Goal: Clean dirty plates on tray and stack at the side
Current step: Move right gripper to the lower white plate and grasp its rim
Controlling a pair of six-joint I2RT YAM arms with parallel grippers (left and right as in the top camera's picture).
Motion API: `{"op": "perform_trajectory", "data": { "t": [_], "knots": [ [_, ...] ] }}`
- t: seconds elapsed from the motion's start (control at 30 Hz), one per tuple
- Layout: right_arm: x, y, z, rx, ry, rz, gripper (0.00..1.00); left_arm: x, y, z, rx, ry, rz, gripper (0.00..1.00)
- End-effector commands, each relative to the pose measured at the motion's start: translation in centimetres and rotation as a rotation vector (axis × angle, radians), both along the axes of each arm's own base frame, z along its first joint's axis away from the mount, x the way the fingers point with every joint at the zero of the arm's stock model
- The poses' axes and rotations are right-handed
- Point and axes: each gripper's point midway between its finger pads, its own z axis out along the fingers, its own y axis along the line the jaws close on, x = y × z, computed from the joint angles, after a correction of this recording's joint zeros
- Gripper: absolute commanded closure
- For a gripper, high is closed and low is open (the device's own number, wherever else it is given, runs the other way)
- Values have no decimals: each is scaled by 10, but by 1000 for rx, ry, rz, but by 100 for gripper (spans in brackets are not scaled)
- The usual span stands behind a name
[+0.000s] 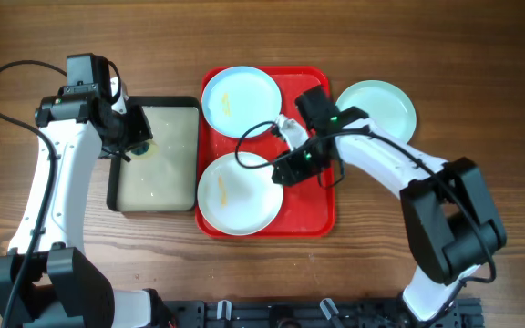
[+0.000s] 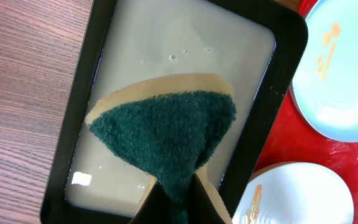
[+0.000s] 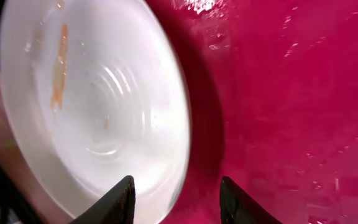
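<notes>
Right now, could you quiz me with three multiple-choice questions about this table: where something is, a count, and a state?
1. Where is the plate off the tray? A stacked on another; B on the table, right of the tray; C at the table's left edge.
2. How many plates lie on the tray? A two; B one; C three.
3. The left gripper is: A open, empty; B shut on a plate; C shut on a sponge.
B: it rests on wood beside the tray. A: far plate and near plate, both orange-smeared. C: the green sponge hangs clamped over the basin.
</notes>
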Motion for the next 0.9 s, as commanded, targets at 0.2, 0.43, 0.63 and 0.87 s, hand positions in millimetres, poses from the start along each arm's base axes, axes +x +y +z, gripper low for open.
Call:
{"op": "perform_trajectory", "data": {
  "t": [0.2, 0.43, 0.63, 0.87],
  "knots": [
    [-6, -2, -15, -139, -29, -19, 83, -1, -1, 2, -7, -9, -16, 96],
    [8, -23, -21, -259, -61, -146, 96, -1, -1, 2, -7, -9, -16, 96],
    [40, -46, 5, -277, -142, -291, 96, -1, -5, 2, -25, -10, -21, 96],
    [45, -71, 9, -315, -101, -456, 96, 0, -5, 2, -28, -11, -23, 96]
  ]
}}
